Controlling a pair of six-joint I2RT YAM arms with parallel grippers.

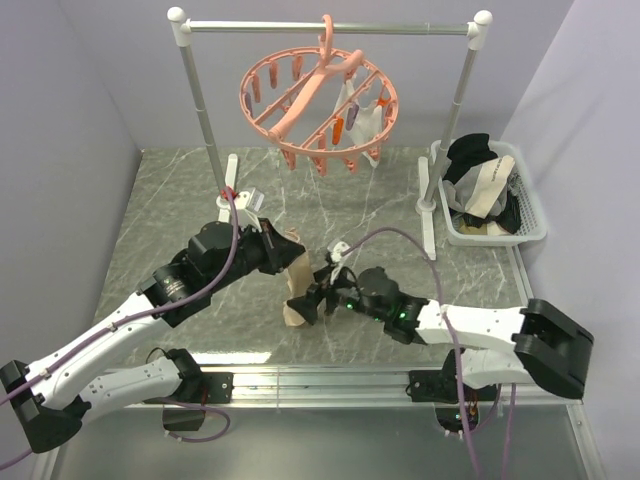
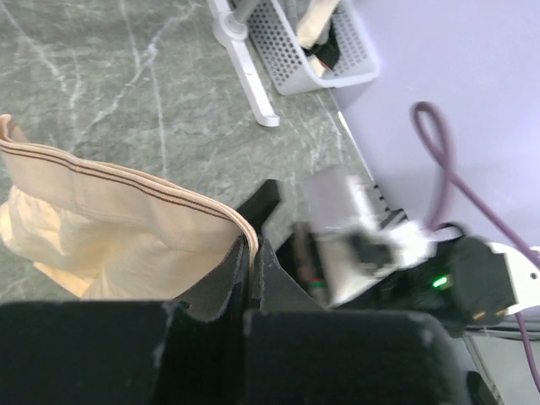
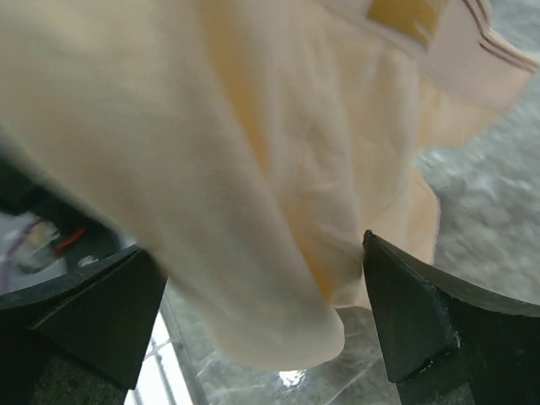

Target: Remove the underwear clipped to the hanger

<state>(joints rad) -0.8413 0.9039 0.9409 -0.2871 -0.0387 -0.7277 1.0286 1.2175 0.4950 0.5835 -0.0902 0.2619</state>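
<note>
- While the left arm reaches from its base at the near left up and across toward the middle of the tabletop [image 1: 150, 200], the left end effector [image 2: 251, 246] is pressed together on the striped waistband of a beige pair of underwear [image 2: 101, 211].
- The garment droops from that pinch, and its lower part hangs free above the tabletop.
- The right arm lies low, stretched leftward from its base at the near right, with its wrist pointing at the same garment.
- The right end effector [image 3: 261, 278] is spread wide, with a dark finger [image 3: 93, 321] on each side of the hanging fabric; neither finger visibly presses on it.
- The pink hanger [image 1: 318, 95] hangs by its hook from the silver rail [image 1: 420, 27] at the back, well apart from both arms.
- A pale garment [image 1: 362, 115] is clipped at the hanger's right side.
- A white basket [image 1: 495, 238] at the far right holds black and cream garments.
</note>
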